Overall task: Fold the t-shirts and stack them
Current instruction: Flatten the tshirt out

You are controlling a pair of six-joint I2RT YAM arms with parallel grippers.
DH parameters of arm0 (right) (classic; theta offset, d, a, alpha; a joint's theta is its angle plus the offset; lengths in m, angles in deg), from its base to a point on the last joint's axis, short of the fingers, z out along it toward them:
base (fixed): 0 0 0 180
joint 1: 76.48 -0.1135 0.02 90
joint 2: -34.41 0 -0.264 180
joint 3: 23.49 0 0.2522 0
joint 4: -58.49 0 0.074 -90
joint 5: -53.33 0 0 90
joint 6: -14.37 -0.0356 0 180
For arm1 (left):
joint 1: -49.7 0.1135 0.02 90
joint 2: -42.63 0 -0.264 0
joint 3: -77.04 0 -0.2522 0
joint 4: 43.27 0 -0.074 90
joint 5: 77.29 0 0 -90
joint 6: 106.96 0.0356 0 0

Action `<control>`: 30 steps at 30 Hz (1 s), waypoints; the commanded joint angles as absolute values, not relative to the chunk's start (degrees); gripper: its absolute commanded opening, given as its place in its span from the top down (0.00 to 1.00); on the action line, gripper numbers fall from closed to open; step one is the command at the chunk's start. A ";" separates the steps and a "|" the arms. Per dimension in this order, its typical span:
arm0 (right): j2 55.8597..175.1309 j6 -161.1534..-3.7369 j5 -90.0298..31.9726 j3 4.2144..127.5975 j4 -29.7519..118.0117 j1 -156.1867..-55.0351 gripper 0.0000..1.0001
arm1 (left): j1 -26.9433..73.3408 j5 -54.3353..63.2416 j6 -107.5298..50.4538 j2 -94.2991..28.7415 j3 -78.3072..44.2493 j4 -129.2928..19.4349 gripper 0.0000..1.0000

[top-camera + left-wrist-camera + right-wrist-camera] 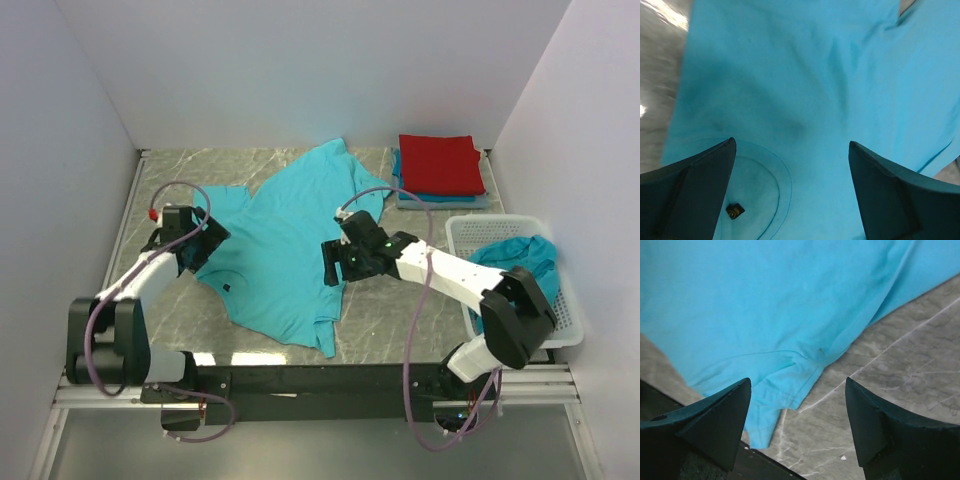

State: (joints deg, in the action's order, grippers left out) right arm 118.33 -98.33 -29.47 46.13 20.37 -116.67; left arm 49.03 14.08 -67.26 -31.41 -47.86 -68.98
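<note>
Turquoise t-shirt flat on grey marble table

Bright, even light from above leaves only soft shadows in the top view; in the left wrist view, glare whitens the blurred table at ten o'clock and a dim shadow crosses the turquoise t-shirt toward seven o'clock.

1. You see the turquoise t-shirt filling nearly the whole view, spread out with soft creases.
2. The left gripper faces it, its two dark fingers spread wide, with only cloth showing between them.
3. Beside the left-hand finger you can make out a curved neckline seam and a small dark label.
4. The grey marbled surface shows along the left edge, with glare.
</note>
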 commanded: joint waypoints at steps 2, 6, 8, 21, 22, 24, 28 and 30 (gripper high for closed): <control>122.38 -100.50 -36.49 49.33 18.89 -119.80 0.19 | 49.08 3.67 -66.35 -38.04 -49.03 -59.24 0.00; 125.38 -105.15 -36.58 48.11 19.59 -122.01 0.24 | 49.08 1.20 -67.14 -44.28 -49.39 -57.47 0.01; 126.52 -106.82 -36.58 47.23 20.29 -122.62 0.27 | 49.08 2.07 -66.97 -45.87 -48.77 -57.65 0.01; 131.36 -109.99 -37.90 43.27 21.78 -124.03 0.54 | 49.00 10.52 -65.83 -44.56 -49.91 -60.46 0.00; 131.71 -110.17 -37.90 43.01 22.48 -123.95 0.62 | 49.00 10.60 -65.74 -44.39 -50.17 -60.37 0.01; 132.06 -110.78 -37.73 42.83 23.01 -124.12 0.73 | 49.08 11.04 -65.47 -44.21 -50.09 -60.72 0.01; 131.80 -112.19 -38.34 42.04 22.76 -124.21 0.92 | 49.00 12.54 -64.95 -43.60 -50.09 -61.69 0.01; 131.19 -112.54 -38.86 40.99 21.35 -124.38 0.95 | 49.08 12.54 -64.68 -43.51 -49.91 -61.87 0.01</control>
State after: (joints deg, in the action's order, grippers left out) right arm 130.51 -110.98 -37.12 43.77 23.12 -123.62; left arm 48.86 8.70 -67.04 -44.07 -48.62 -57.55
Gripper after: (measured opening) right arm 0.070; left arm 0.994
